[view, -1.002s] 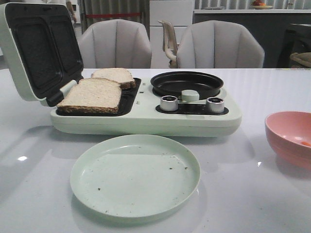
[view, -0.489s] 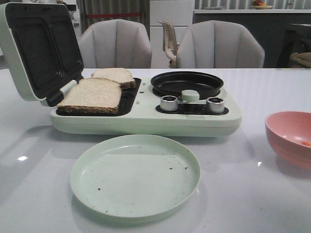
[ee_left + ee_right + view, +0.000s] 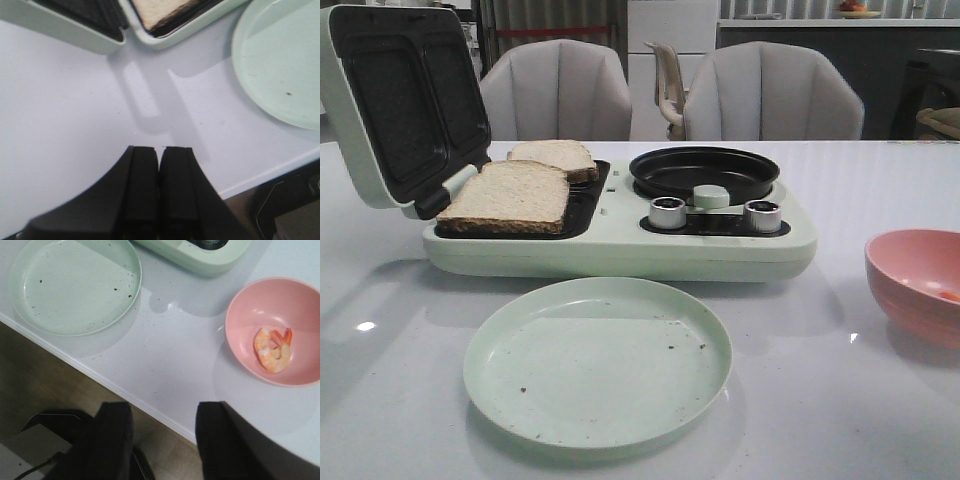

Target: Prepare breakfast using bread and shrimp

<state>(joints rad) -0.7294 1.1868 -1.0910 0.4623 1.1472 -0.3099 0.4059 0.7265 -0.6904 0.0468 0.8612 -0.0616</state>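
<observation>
Pressed together and empty on the left gripper (image 3: 159, 165), spread and empty on the right gripper (image 3: 162, 435), with bread (image 3: 510, 197) on the grill plate at ten o'clock of the plate (image 3: 598, 362), shrimp (image 3: 272, 349) unmoved in the pink bowl (image 3: 250, 305) at three o'clock, so nearly everything seems left.

Even, soft indoor light; white table (image 3: 880, 190) has mild glare w/ a small bright spot at lower left. Wrist views softer, fingers (image 3: 145, 190) blurred at bottom of frame.

Two grey chairs (image 3: 558, 90) behind white table (image 3: 880, 180); possibly cabinet beyond.
</observation>
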